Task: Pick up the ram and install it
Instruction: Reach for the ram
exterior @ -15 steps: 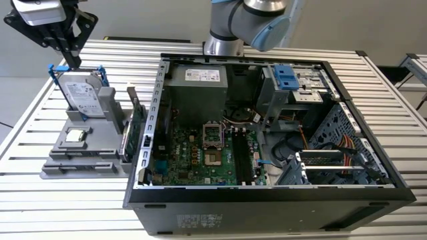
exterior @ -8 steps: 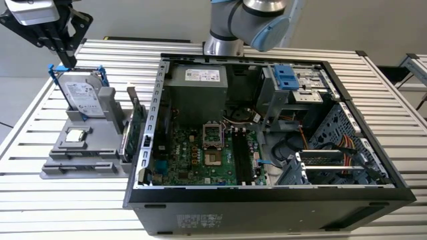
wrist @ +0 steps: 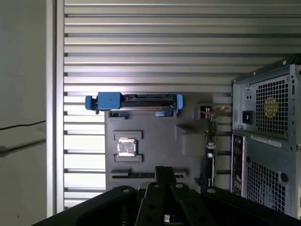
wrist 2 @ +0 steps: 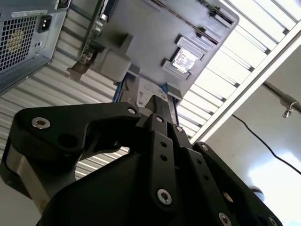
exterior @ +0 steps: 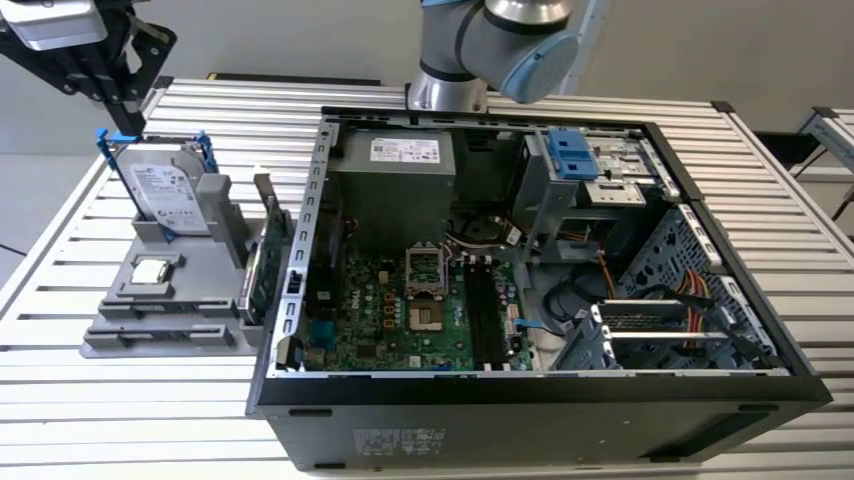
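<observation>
Grey holder (exterior: 147, 335) carries the ram (exterior: 251, 292), on edge just beside the green card (exterior: 276, 245). Our gripper (exterior: 130, 108) hangs well above the holder, closed and empty. We fear 1 slip: descending closed, it could strike the card or tip the ram.

Even, diffuse light fills the exterior view; the slatted surface (exterior: 134, 400) reads pale, while the open computer case (exterior: 534, 400) stays dim inside (shaded by its own walls). In the second wrist view the surface burns to white glare behind the black, underlit pincer (wrist 2: 162, 106); in the first wrist view a bright sheen bands the surface.
</observation>
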You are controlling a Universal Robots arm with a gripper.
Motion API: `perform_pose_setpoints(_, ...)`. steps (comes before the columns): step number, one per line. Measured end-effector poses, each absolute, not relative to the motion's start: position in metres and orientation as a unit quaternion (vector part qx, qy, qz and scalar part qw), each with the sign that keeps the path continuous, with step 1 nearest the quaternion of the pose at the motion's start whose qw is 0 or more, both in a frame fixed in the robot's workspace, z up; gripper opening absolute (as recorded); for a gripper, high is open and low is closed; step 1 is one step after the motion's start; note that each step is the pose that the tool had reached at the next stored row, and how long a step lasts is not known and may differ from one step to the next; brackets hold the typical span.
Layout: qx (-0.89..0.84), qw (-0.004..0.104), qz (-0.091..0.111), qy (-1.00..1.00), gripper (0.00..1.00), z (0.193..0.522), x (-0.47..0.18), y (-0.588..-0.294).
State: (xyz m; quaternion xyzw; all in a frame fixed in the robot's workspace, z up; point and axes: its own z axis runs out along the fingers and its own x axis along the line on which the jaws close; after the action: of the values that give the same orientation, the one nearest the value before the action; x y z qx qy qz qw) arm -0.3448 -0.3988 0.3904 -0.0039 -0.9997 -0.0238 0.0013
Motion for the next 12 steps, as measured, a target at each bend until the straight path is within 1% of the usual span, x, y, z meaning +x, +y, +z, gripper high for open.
perform_pose_setpoints(12,-0.002,0.001,-0.024,-1.000,0.00,0.3903,-0.3524,-0.3988)
